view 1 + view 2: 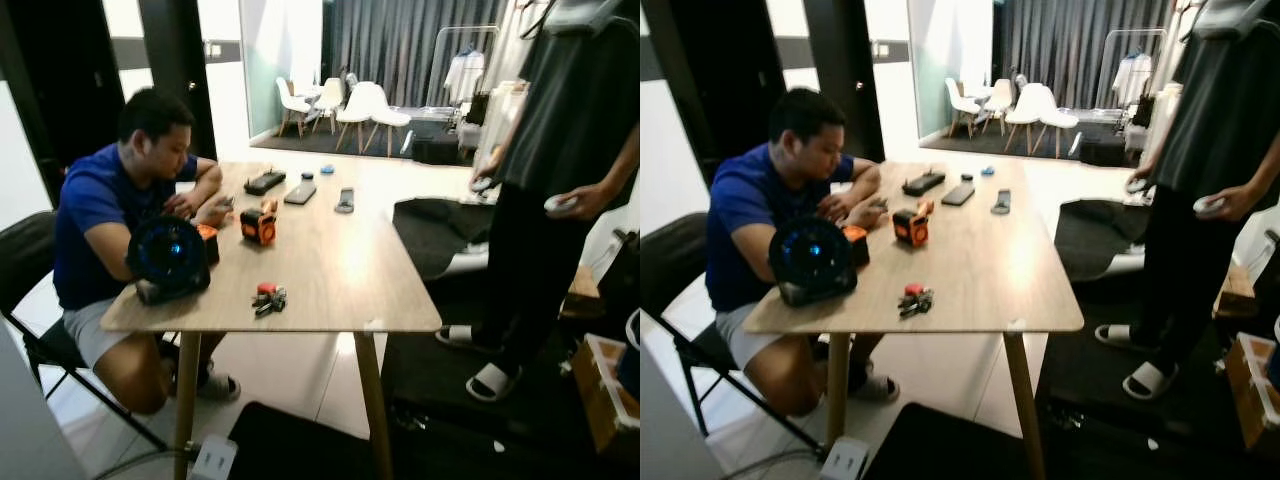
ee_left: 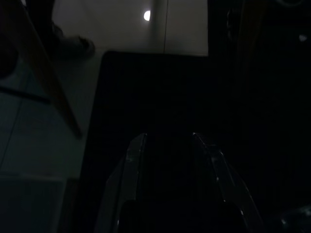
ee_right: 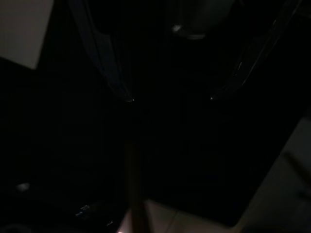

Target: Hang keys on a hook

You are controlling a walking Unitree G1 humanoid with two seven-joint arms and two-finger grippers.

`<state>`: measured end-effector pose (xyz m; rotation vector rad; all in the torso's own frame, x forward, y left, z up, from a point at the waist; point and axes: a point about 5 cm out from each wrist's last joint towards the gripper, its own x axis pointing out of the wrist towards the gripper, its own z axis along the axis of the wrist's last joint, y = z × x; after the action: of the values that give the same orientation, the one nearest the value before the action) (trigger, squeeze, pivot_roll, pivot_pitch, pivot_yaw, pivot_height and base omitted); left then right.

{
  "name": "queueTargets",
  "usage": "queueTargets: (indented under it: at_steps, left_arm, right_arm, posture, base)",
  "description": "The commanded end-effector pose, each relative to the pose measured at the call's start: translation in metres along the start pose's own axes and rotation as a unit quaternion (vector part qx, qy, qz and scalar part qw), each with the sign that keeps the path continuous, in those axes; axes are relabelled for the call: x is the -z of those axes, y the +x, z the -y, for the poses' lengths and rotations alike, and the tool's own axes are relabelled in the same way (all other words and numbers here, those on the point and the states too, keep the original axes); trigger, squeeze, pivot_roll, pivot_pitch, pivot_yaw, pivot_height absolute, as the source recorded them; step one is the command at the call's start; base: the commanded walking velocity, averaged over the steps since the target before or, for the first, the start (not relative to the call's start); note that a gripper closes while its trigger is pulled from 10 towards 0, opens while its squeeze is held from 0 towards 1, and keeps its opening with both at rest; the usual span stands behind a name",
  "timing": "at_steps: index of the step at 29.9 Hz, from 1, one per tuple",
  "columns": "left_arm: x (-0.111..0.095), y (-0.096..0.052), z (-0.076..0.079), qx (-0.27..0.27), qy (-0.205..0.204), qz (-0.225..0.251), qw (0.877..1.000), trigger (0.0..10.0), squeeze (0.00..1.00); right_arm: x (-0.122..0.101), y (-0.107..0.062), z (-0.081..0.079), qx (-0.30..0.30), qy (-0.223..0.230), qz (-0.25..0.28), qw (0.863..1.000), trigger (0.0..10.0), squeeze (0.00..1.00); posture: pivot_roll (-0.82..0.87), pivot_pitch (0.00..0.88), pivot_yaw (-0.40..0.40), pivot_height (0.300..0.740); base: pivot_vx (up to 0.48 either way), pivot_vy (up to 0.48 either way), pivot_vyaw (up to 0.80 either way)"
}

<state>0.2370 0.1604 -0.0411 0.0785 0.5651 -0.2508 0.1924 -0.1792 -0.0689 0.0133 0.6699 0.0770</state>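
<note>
One bunch of keys near the table front edge, untouched; both arms moving — left gripper fingers parted, right gripper likewise; approach squarely, descend over keys.

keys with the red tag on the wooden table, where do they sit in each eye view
Left eye view: bunch of keys with a red tag near the table's front edge, left of centre.
Right eye view: same bunch, same spot.
Shared landmark: orange and black box, further back on the light wooden table.
</note>
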Motion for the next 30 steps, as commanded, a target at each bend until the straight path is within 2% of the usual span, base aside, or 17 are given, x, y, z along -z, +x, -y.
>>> queueTargets:
  at_steps: [1, 5, 10, 19, 23, 26, 30]
  left_arm:
    - [0.011, -0.0042, -0.0024, -0.006, -0.002, -0.022, 1.0, 10.0, 0.0]
    - [0.0106, -0.0044, -0.0034, -0.012, -0.002, -0.02, 1.0, 10.0, 0.0]
    - [0.0084, -0.0034, -0.0028, -0.014, 0.003, -0.015, 1.0, 10.0, 0.0]
    - [0.007, -0.003, -0.0033, -0.021, -0.012, -0.01, 1.0, 10.0, 0.0]
    - [0.0051, -0.0023, -0.0048, -0.027, -0.016, -0.007, 1.0, 10.0, 0.0]
    - [0.0051, -0.0023, -0.0048, -0.027, -0.016, -0.007, 0.999, 10.0, 0.0]
    - [0.0045, -0.0018, -0.0048, -0.028, -0.014, -0.007, 0.999, 10.0, 0.0]
  right_arm:
    - [0.008, -0.0019, -0.007, -0.006, 0.01, -0.014, 1.0, 10.0, 0.0]
    - [0.0066, -0.0017, -0.0074, -0.01, 0.003, -0.009, 1.0, 10.0, 0.0]
    - [0.0063, -0.0013, -0.0075, -0.01, 0.009, -0.01, 1.0, 10.0, 0.0]
    - [0.0063, -0.0012, -0.0081, -0.012, 0.006, -0.01, 1.0, 10.0, 0.0]
    - [0.0076, -0.0019, -0.0118, -0.029, -0.026, -0.011, 0.999, 10.0, 0.0]
    - [0.0078, -0.002, -0.012, -0.03, -0.025, -0.012, 0.999, 10.0, 0.0]
    - [0.0076, -0.0019, -0.012, -0.033, -0.041, -0.013, 0.999, 10.0, 0.0]
  posture:
    - [0.03, 0.001, 0.039, 0.74]
    - [0.03, 0.002, 0.038, 0.74]
    - [0.04, 0.004, 0.035, 0.74]
    - [0.03, 0.001, 0.036, 0.74]
    - [0.03, 0.0, 0.036, 0.74]
    - [0.03, 0.0, 0.036, 0.74]
    - [0.03, 0.0, 0.035, 0.74]
  base:
    - [0.0, 0.0, -0.8]
    - [0.0, 0.0, -0.7]
    - [0.0, 0.0, 0.0]
    - [0.0, 0.0, 0.0]
    - [0.0, 0.0, 0.0]
    - [0.0, 0.0, 0.0]
    - [0.0, 0.0, 0.8]
